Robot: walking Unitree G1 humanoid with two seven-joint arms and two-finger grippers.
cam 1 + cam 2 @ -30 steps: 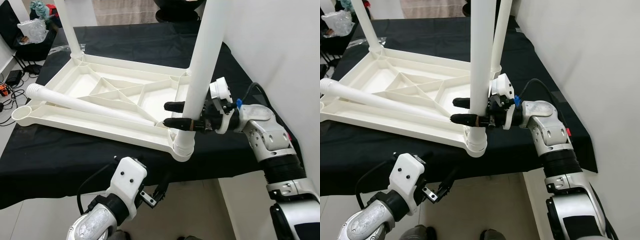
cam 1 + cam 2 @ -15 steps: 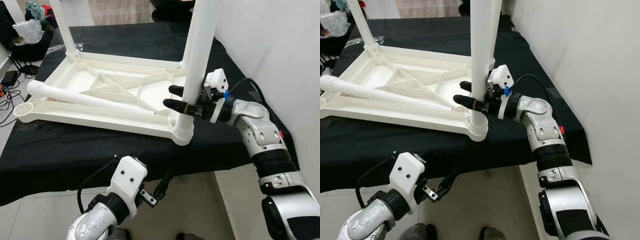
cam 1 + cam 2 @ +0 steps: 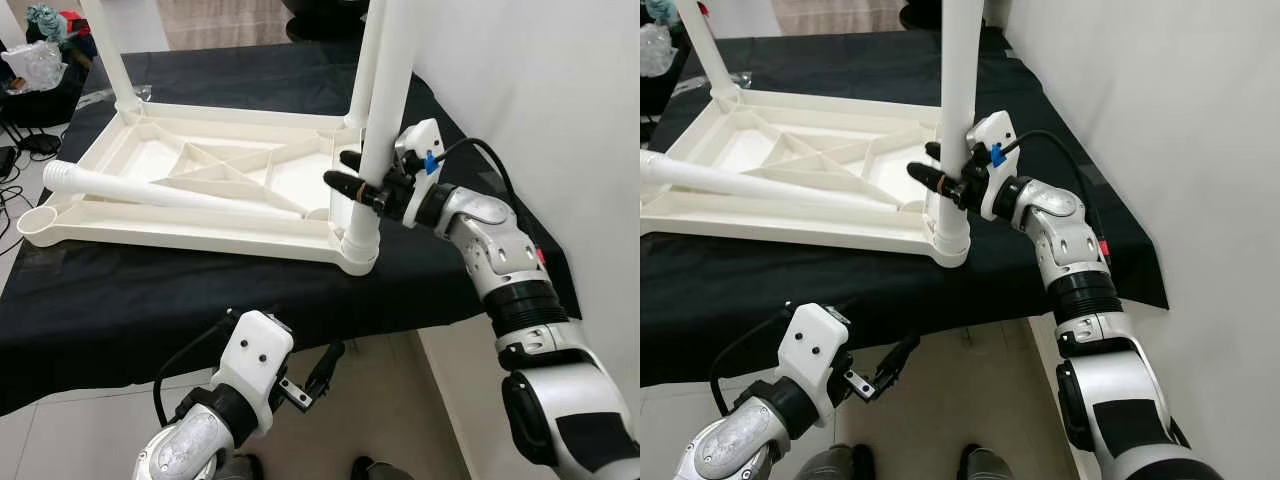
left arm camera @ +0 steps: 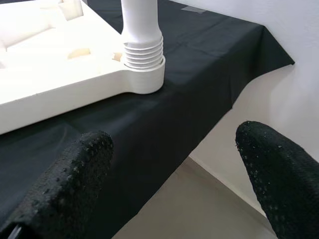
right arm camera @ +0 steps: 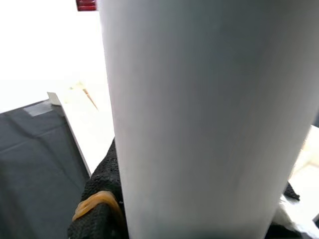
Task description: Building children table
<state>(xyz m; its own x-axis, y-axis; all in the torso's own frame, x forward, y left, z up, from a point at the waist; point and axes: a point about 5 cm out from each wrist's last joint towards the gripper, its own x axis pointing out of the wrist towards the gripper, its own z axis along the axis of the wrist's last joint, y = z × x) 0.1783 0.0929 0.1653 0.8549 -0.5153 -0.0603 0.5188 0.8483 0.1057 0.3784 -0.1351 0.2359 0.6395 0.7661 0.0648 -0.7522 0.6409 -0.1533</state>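
A white plastic children's table top [image 3: 200, 240] lies upside down on a black-covered table [image 3: 120, 300]. An upright white leg [image 3: 385, 90] stands in its near right corner socket [image 4: 144, 74]. My right gripper [image 3: 345, 170] is shut on that leg a little above the socket, one black finger on each side; the leg [image 5: 199, 119] looms close in the right wrist view. Two more legs stand at the far right [image 3: 364, 70] and far left [image 3: 110, 60] corners. A loose leg [image 3: 170, 197] lies across the top's ribs. The near left socket [image 3: 40, 222] is empty. My left gripper [image 3: 325, 365] hangs open below the table's front edge.
A white wall [image 3: 540, 100] runs close along the table's right side. The black cloth hangs over the near right corner [image 4: 259, 45]. Bags and clutter [image 3: 35, 65] sit on a black chair at the far left. Tiled floor [image 3: 970, 400] lies below the front edge.
The table and the room around it have shifted a little in the picture. My right gripper stays around the corner leg, its wrist turned further toward the leg's far side. The left arm has not moved.
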